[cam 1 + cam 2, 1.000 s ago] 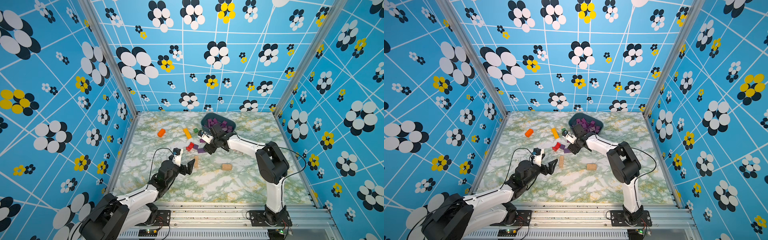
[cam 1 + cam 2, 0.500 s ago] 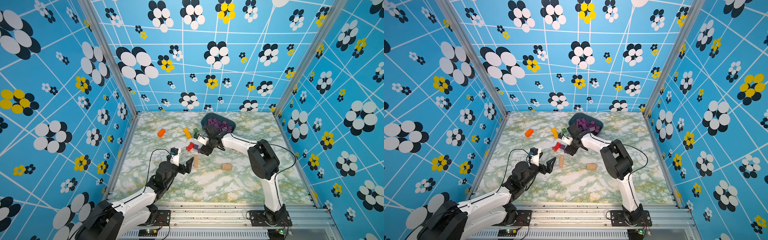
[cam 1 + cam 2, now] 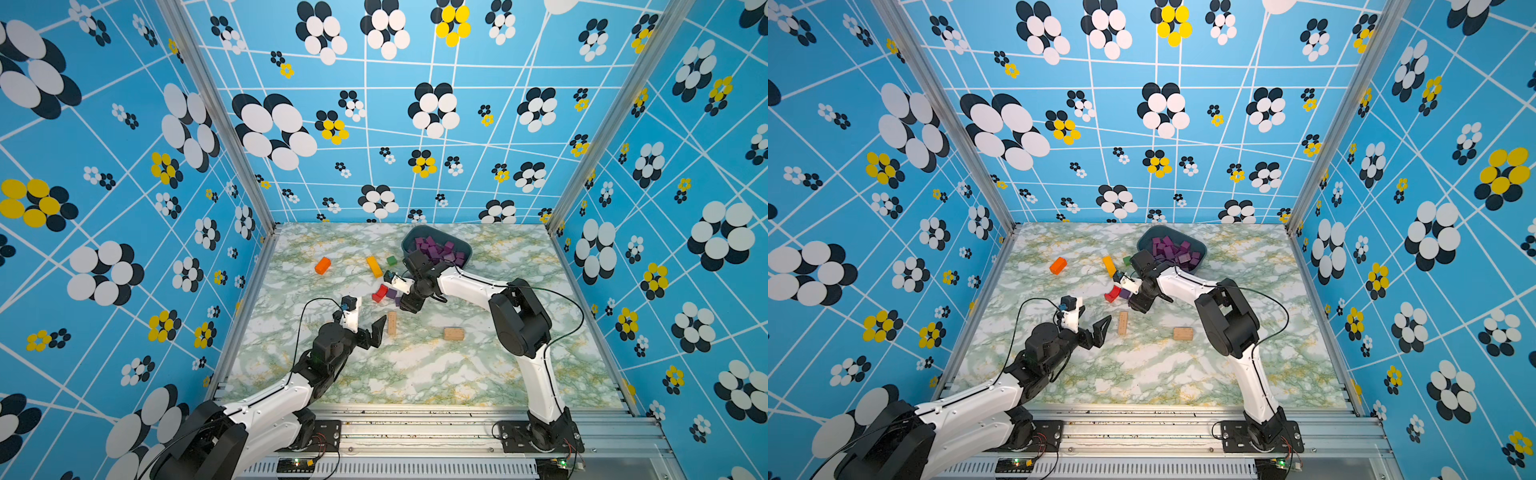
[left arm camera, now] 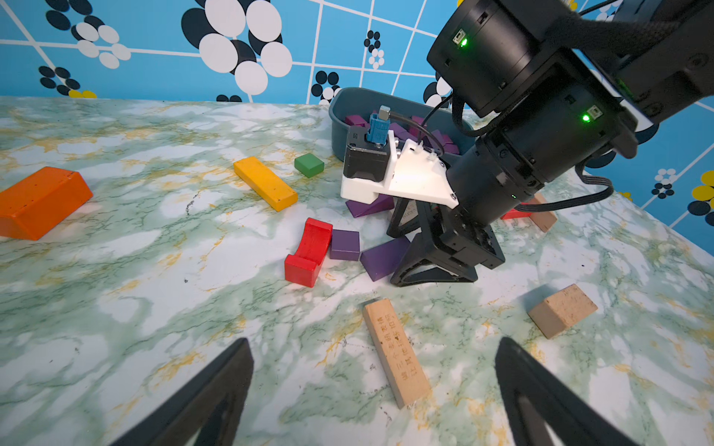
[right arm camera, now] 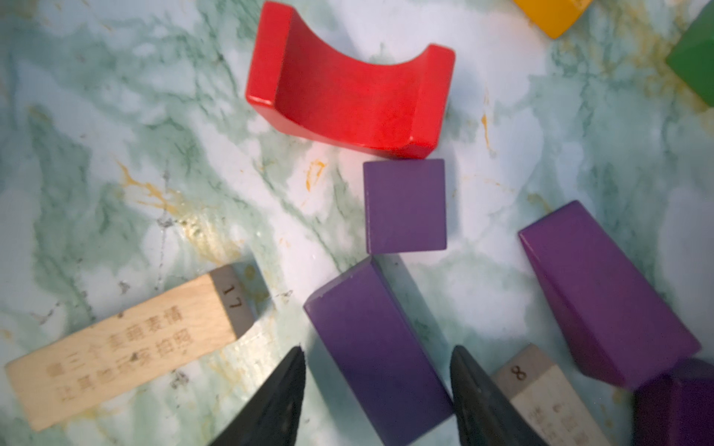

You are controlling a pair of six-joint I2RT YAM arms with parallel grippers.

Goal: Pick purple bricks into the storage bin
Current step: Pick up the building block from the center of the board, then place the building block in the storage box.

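Four loose purple bricks lie mid-table: a cube (image 5: pixel 405 206), a bar (image 5: pixel 371 340), a wedge (image 5: pixel 606 293) and another beside the wedge; the left wrist view shows the cube (image 4: pixel 345 244) and bar (image 4: pixel 384 256) too. My right gripper (image 5: pixel 378 349) is down at the table, open, and straddles the bar's near end. One finger touches the bar and the other stands a little off it. More purple bricks fill the storage bin (image 3: pixel 467 251) at the back. My left gripper (image 4: pixel 373 341) hovers wide open and empty in front of the pile (image 3: pixel 368 322).
A red arch (image 5: pixel 347 100) touches the purple cube. A long tan bar (image 3: pixel 392 323) and a short tan block (image 3: pixel 453 333) lie nearer the front. Another tan block (image 5: pixel 541 394) sits beside my right finger. Behind are an orange block (image 3: pixel 323 265), a yellow bar (image 3: pixel 374 266) and a green cube (image 3: pixel 391 260).
My right gripper has come down from just above the loose purple bricks, and its jaws have narrowed around the bar. The left arm has shifted only slightly.
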